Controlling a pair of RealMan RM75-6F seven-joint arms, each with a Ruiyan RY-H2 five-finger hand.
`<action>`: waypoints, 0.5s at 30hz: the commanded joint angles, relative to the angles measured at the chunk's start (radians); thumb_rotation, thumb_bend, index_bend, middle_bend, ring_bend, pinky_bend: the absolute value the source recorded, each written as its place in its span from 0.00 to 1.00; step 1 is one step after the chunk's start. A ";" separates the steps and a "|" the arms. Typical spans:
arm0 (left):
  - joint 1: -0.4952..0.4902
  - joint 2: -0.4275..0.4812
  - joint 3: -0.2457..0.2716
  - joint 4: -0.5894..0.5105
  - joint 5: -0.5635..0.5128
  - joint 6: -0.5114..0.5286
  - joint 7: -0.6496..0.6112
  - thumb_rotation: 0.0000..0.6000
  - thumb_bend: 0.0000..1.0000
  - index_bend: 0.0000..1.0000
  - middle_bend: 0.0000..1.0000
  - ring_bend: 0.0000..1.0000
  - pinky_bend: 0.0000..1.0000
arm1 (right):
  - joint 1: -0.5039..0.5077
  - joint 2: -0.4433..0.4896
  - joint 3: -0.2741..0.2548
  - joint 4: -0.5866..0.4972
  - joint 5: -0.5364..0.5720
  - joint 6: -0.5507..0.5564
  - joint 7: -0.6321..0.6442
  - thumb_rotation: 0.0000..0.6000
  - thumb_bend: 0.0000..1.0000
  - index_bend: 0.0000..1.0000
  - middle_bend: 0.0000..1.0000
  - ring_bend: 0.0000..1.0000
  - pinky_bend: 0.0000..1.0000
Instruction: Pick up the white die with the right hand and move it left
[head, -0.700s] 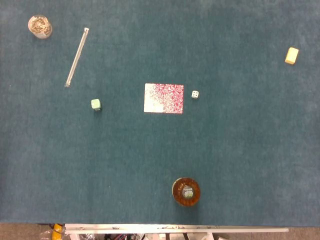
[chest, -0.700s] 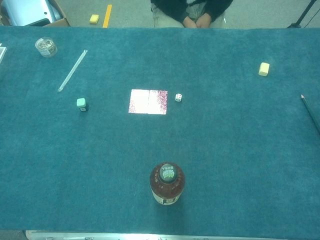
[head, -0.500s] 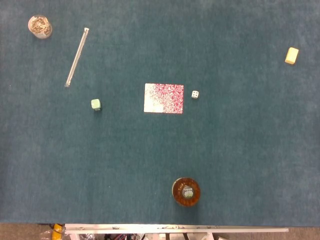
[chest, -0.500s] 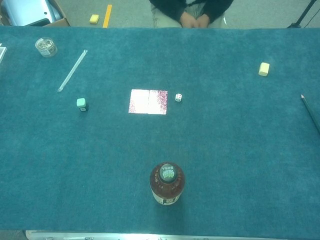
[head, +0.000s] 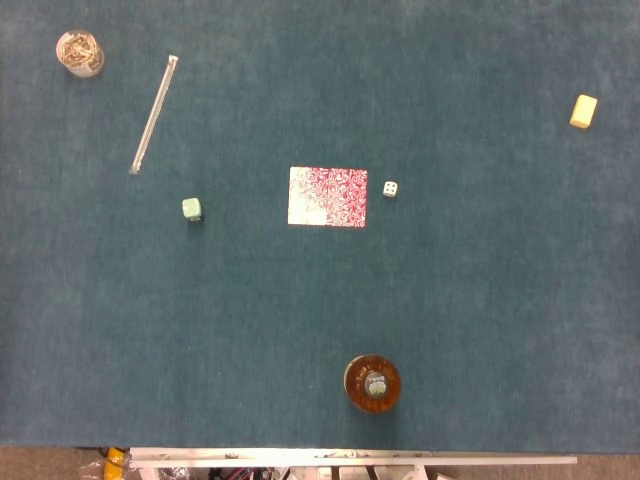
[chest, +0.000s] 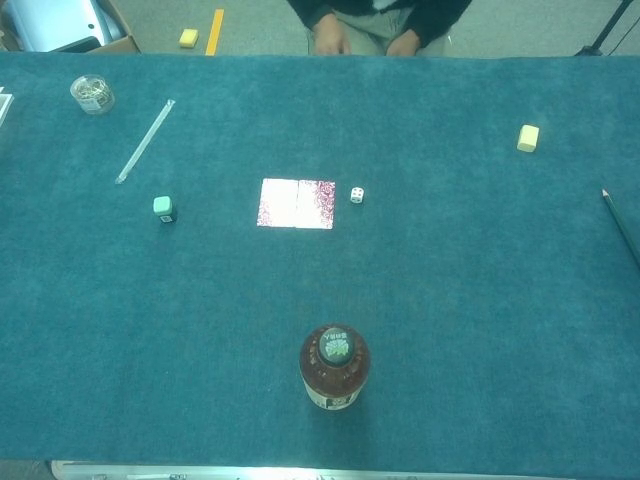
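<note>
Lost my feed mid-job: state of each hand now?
Left hand: not in view in either camera.
Right hand: not in view either; the die sits untouched on the table beside the card.

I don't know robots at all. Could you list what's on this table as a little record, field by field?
surface: teal cloth table
white die: just right of the patterned card, apart from it
patterned card: flat, mid-table
green cube: left of the card
brown bottle: upright, near edge
clear stick: far left
small jar: far left corner
yellow block: far right
robot hands: neither in view
</note>
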 joint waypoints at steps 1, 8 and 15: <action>0.002 -0.002 0.001 0.004 -0.001 0.003 -0.004 1.00 0.44 0.27 0.19 0.04 0.05 | 0.062 -0.011 0.032 0.001 0.064 -0.081 -0.041 1.00 0.27 0.41 0.29 0.06 0.01; 0.014 -0.005 0.006 0.012 0.003 0.017 -0.015 1.00 0.44 0.27 0.19 0.04 0.05 | 0.180 -0.084 0.081 0.037 0.203 -0.204 -0.115 1.00 0.25 0.42 0.29 0.06 0.01; 0.019 -0.003 0.011 0.012 0.016 0.029 -0.017 1.00 0.44 0.27 0.19 0.04 0.05 | 0.302 -0.210 0.108 0.111 0.339 -0.295 -0.190 1.00 0.22 0.42 0.29 0.06 0.01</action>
